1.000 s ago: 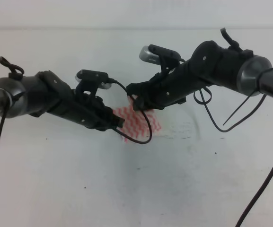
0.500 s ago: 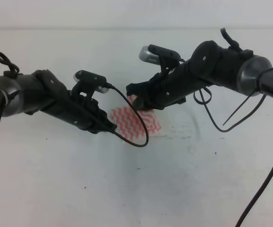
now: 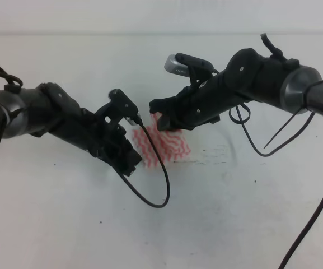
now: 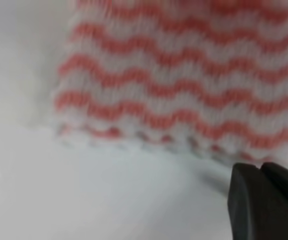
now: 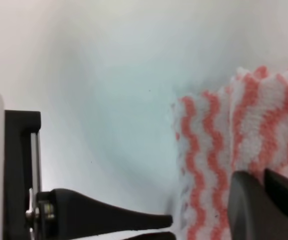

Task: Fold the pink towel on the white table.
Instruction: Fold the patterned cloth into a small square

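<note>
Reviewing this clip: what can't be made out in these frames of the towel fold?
- Left tool: exterior high shows only a dark mass, and the left wrist view cuts off all but one fingertip, so open or shut is unclear.
- Right tool: its own arm hides any grip; the right wrist view is cropped.
- Pink towel: both arms cover its near-left and far edges; the fold count is unreadable.
- Left wrist view: motion-blurred.

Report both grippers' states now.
Left gripper: cannot be told; it sits at the edge of the pink-and-white zigzag striped towel.
Right gripper: cannot be told; over the towel's far edge.
</note>
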